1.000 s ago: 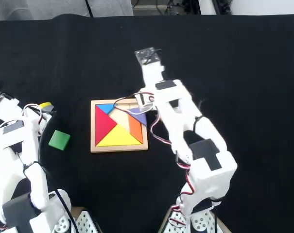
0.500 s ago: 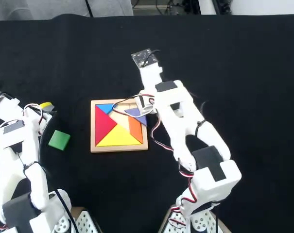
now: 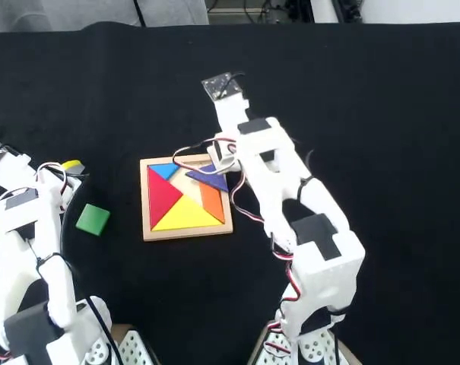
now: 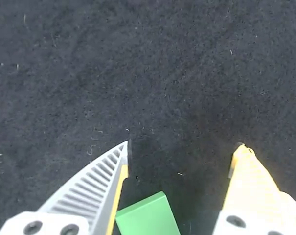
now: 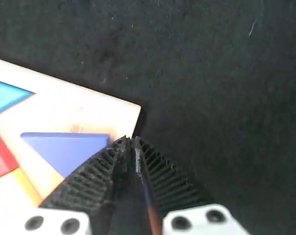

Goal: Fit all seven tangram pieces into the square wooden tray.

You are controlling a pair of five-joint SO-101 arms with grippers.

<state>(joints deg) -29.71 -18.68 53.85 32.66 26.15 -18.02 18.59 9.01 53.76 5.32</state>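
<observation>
The square wooden tray (image 3: 187, 232) lies mid-table holding a light blue triangle (image 3: 164, 169), a red triangle (image 3: 162, 196), a yellow triangle (image 3: 185, 217) and an orange piece (image 3: 212, 202). A violet-blue triangle (image 3: 213, 179) (image 5: 64, 149) lies tilted near the tray's far right corner (image 5: 130, 110). My right gripper (image 3: 217, 166) (image 5: 131, 142) is shut, its tips touching that triangle's edge. A green square piece (image 3: 93, 219) (image 4: 148, 216) lies on the cloth left of the tray. My left gripper (image 3: 68, 169) (image 4: 182, 147) hangs open off to its far left side.
Black cloth covers the whole table. A pale strip of the room runs along the far edge. The right arm's body (image 3: 321, 251) stands right of the tray, with its cables (image 3: 241, 205) draped over the tray's right side.
My right gripper has shifted a little to the left and farther back, nudging the violet-blue triangle and the tray slightly left. The left arm has kept still.
</observation>
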